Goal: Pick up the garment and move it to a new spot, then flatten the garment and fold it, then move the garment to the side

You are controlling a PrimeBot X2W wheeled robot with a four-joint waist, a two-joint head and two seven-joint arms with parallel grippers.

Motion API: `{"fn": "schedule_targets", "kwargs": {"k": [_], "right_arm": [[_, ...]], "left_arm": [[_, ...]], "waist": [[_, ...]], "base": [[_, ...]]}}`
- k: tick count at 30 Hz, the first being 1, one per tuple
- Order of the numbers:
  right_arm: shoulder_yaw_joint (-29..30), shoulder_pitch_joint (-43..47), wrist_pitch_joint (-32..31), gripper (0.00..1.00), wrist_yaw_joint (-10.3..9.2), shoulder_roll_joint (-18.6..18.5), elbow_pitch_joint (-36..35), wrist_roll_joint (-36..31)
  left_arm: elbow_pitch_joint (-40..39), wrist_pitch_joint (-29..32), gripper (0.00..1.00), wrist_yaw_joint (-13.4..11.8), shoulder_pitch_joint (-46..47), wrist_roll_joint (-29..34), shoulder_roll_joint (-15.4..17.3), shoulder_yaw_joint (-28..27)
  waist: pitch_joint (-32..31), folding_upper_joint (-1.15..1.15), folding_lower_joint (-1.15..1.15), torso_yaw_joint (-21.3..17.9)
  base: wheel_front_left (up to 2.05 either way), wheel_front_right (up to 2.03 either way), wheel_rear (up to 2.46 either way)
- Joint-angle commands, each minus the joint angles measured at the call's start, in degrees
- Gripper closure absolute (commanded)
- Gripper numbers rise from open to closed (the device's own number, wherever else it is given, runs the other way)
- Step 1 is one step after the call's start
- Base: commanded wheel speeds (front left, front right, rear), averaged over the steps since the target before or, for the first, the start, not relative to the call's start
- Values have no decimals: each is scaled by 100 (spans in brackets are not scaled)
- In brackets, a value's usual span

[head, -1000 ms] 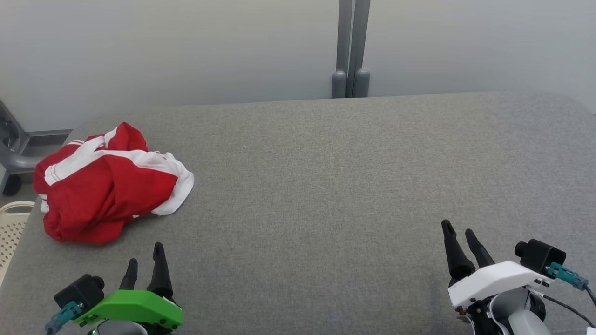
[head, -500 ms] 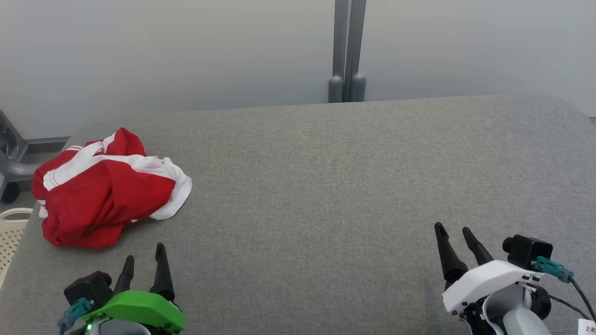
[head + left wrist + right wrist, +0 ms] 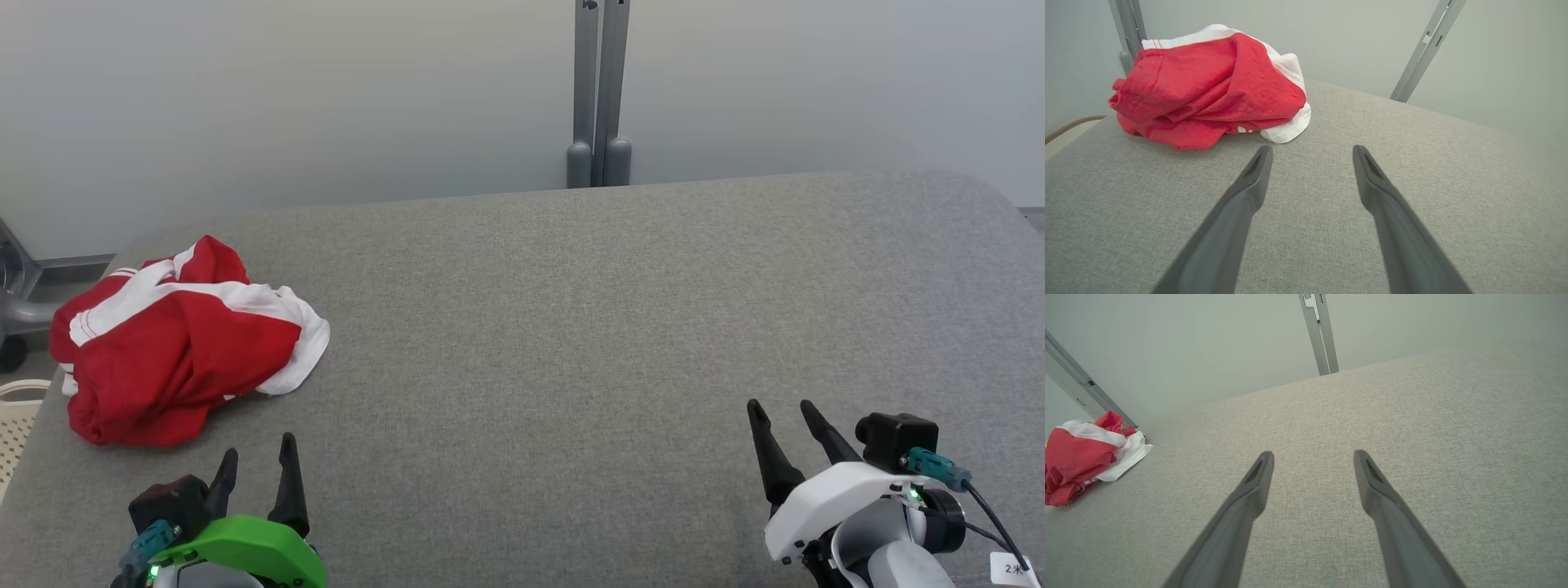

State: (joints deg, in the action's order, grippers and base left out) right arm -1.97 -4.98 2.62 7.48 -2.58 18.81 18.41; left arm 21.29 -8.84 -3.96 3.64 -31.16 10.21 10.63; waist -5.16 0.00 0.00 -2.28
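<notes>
The garment (image 3: 175, 343) is a crumpled red and white heap at the far left of the grey table (image 3: 571, 327). In the left wrist view the garment (image 3: 1208, 87) lies just ahead and to the left of my fingertips. My left gripper (image 3: 259, 459) stands open near the table's front edge, a short way in front of the heap, nothing between its fingers (image 3: 1249, 183). My right gripper (image 3: 781, 411) is open over bare cloth at the front right, far from the garment (image 3: 1086, 457), which lies at the left edge of the right wrist view.
A grey metal post (image 3: 598, 94) rises behind the table's far edge against a pale wall. A perforated cream basket (image 3: 16, 416) and a grey frame (image 3: 20, 302) sit off the table's left end. Bare grey surface stretches between the two grippers.
The whole head view has shifted, so the camera moved. Both grippers sit slightly lower in the picture, the right one more to the left and the left one slightly more to the right. The garment has kept its shape and place on the table.
</notes>
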Motion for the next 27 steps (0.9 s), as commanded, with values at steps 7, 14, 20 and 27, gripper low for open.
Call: {"fn": "schedule_targets", "kwargs": {"k": [7, 14, 20, 27], "right_arm": [[-46, -16, -47, 0, 2, -35, -9, -458], [-44, -63, 22, 0, 2, -37, 5, -766], [-28, -100, 113, 0, 2, -37, 40, -986], [-54, -117, 196, 0, 2, -40, 69, -1212]], "left_arm": [[-7, 89, 0, -77, 111, 268, 107, 69], [-44, 62, 0, -186, 86, 470, 196, 80], [-47, 110, 0, -232, 23, 504, 234, 31], [-146, 166, 0, -303, -38, 625, 260, 102]], "waist": [[-23, 0, 0, -18], [-46, 0, 0, -36], [-57, 0, 0, -49], [-73, 0, 0, -64]], "base": [[0, 0, 0], [0, 0, 0], [0, 0, 0], [0, 0, 0]]}}
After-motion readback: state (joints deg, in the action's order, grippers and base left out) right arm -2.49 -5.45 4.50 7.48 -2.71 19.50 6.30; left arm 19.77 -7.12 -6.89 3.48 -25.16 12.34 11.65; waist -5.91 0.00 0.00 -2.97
